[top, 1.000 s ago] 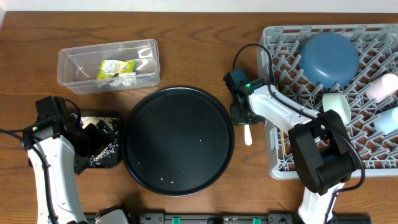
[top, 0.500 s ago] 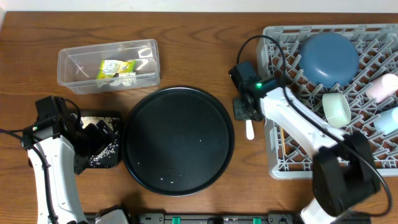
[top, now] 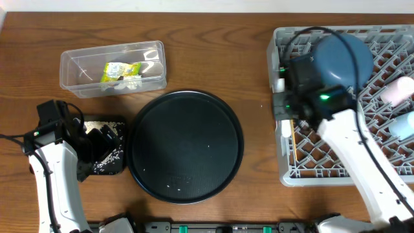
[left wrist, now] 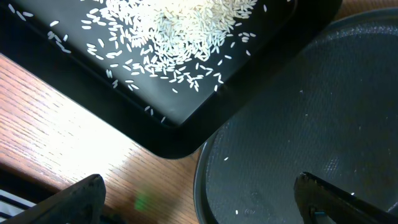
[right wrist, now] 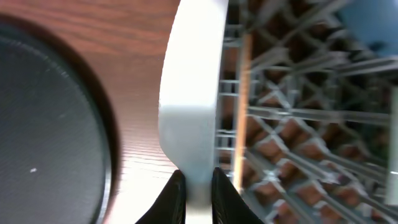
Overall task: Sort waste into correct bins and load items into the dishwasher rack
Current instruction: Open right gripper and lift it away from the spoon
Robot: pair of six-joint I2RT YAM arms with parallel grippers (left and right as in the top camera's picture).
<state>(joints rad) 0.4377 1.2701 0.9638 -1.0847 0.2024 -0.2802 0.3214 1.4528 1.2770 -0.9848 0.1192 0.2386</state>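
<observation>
One white utensil (right wrist: 189, 81) was nipped by right gripper (right wrist: 194, 186) over rack (top: 388, 39) edge; left gripper (left wrist: 205, 199) stood wide, empty; needed level lowering.

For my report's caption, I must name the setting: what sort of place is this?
Probably a robot test bench staged as kitchen clean-up: a wooden table, a grey dishwasher rack holding a blue bowl, and rice in a black tray.
</observation>
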